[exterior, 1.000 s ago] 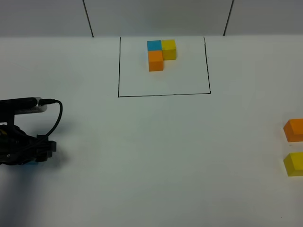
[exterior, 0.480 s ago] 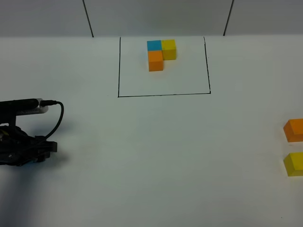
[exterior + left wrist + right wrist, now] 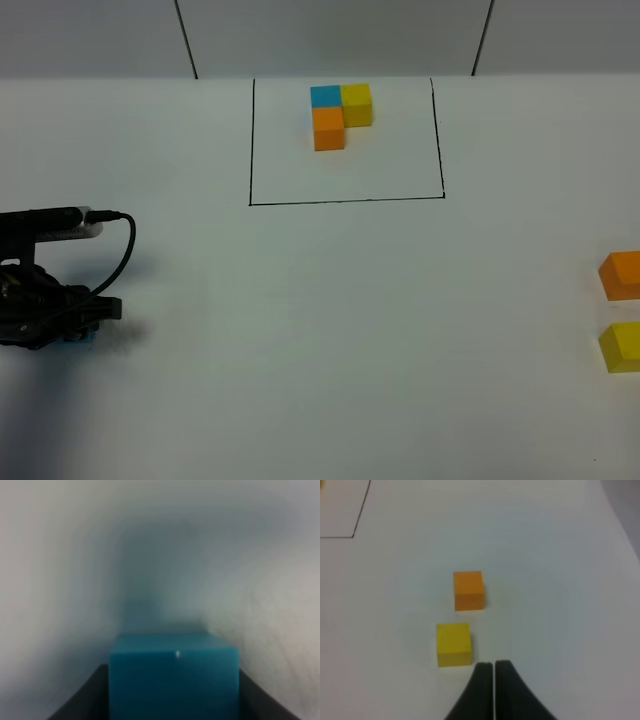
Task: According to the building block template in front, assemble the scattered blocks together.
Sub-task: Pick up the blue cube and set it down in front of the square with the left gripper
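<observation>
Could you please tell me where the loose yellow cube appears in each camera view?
Exterior high: yellow cube at the right edge, partly cut off.
Left wrist: not in it; only the blue cube shows.
Right wrist: yellow cube close by the shut right gripper.
Shared landmark: the loose orange cube beside it.

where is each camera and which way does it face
Exterior high: above, looking down the table toward the template; left end effector at the left edge.
Left wrist: on the left arm, close on the blue cube between its fingers.
Right wrist: on the right arm, past the shut right end effector to the orange cube and yellow cube.
Shared: exterior and right wrist both show those cubes.
</observation>
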Motion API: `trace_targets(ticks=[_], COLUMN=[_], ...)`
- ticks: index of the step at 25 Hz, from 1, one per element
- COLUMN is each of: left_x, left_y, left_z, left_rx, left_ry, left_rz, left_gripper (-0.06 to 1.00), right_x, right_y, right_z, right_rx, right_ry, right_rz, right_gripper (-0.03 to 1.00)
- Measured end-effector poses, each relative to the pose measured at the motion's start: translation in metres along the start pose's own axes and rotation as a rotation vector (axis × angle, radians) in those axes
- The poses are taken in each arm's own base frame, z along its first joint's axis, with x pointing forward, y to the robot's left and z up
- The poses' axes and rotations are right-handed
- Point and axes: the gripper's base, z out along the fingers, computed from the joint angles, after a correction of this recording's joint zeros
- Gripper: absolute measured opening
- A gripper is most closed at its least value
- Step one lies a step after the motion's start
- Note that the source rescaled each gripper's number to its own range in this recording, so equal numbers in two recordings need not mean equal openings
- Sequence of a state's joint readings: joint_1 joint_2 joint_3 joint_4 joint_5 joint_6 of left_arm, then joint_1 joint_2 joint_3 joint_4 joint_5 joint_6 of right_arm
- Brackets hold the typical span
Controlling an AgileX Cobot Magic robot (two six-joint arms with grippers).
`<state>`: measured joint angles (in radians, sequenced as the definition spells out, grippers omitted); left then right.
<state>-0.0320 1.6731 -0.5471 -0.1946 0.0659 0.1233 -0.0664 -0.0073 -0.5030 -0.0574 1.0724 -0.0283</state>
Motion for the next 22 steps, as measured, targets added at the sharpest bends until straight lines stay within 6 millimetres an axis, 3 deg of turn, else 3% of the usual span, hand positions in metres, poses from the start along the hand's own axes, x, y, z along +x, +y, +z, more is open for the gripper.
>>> trace_targets(ticks=[6,17,22], left_x=[0.001,0.007,0.014], left_y=[-0.001,-0.007,-0.012], left_z=[-0.008,-0.091,-0.107], left_rx=[0.007,0.044,0.085], left_ry=[0.009,-0.104,-0.123], left_rz=[0.003,0.207,0.399], left_gripper=[0.55,0.54,0.54], right_x=[0.000,0.000,0.000], right_y=[0.000,0.000,0.000], right_z=[0.000,0.000,0.000], right_rx=[0.000,0.000,0.000], right_ry=[0.000,0.000,0.000], right_rz=[0.000,0.000,0.000], right_gripper=[0.01,0.01,0.01])
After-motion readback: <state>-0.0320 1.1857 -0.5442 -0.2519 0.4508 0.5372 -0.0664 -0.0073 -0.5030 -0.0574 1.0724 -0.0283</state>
